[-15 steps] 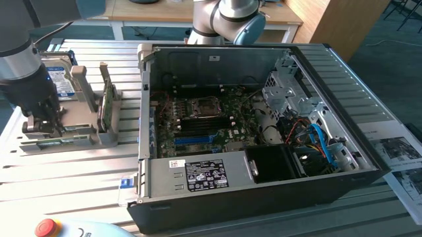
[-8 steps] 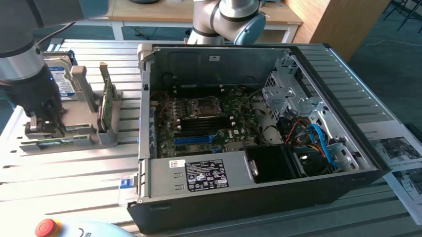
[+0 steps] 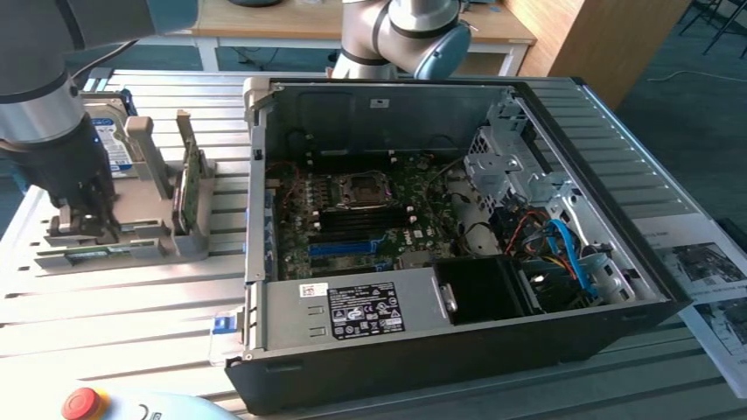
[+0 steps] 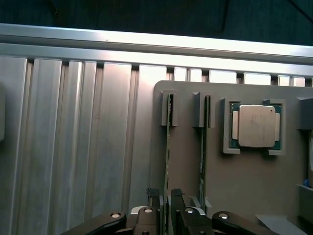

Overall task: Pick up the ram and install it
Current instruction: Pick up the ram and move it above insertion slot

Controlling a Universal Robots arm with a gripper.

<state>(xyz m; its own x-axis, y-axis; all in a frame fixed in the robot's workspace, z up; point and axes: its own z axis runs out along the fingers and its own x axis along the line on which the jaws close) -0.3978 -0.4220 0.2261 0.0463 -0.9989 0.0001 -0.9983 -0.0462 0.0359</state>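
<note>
- Two green sticks stand on edge in neighbouring slots of the grey holder (image 4: 254, 186). The ram (image 4: 167, 147) is the one running between the gripper's fingers, and the second stick (image 4: 203, 147) sits just beside it in the next slot.
- One gripper (image 4: 166, 208) hangs low over the holder. Its fingers (image 4: 154, 201) are spread to either side of the ram's top edge, as far as I can see without pinching it.
- Raised grey posts flank the far end of each slot.
- One processor chip (image 4: 255, 126) lies flat in its own recess, on the far side of the second stick from the ram.
- One hard drive (image 3: 115, 144) with a blue label stands on the holder behind the arm (image 3: 47, 96).
- One more green board (image 3: 187, 188) stands upright on the holder's side nearest the case.
- One open computer case (image 3: 467, 359) lies on the slatted table (image 3: 117, 306), to the exterior view's right of the holder. Its side wall stands between the holder and the motherboard (image 3: 350, 219).
- One labelled power supply (image 3: 350, 311) sits inside the case, with blue cables (image 3: 566, 249) beside it.
- One red button (image 3: 82, 402) sits at the near edge, and printed sheets (image 3: 706, 262) lie beyond the case.
</note>
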